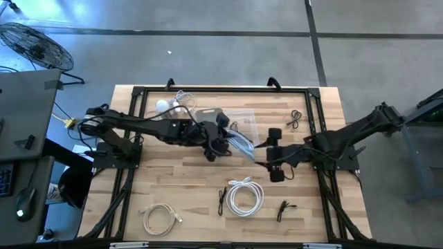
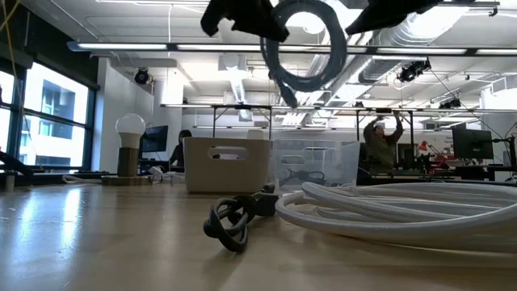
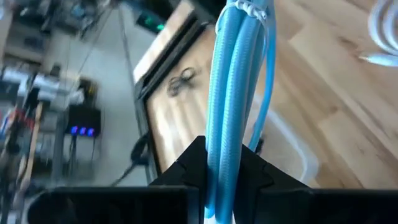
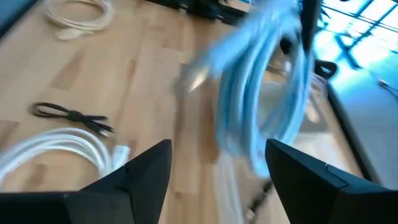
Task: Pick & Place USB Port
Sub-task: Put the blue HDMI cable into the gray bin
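Note:
A coiled light-blue USB cable (image 1: pixel 240 145) hangs over the middle of the table, just in front of a clear bin (image 1: pixel 243 122) and a white bin (image 1: pixel 208 114). My left gripper (image 1: pixel 219 145) reaches in from the left and is shut on the coil; in the low view the loop (image 2: pixel 304 44) hangs high above the tabletop. My right gripper (image 1: pixel 275 153) is open and stands just right of the coil. In its wrist view the blurred coil (image 4: pixel 267 93) is ahead of the spread fingers (image 4: pixel 146 171), which touch nothing. My left gripper (image 3: pixel 221 183) pinches the bundled strands of the blue coil (image 3: pixel 222 143) between its two fingers, with the strands running on past the fingertips. The coil is lifted clear of the table and its loop (image 2: pixel 307 48) hangs below the fingers.
A white cable coil (image 1: pixel 243 196), a beige coil (image 1: pixel 160 218) and small black cables (image 1: pixel 221 202) (image 1: pixel 284 209) lie toward the near edge. Another black cable (image 1: pixel 296 119) is at the far right. A bulb lamp (image 2: pixel 129 133) and loose wires stand at the far left, beside the bins.

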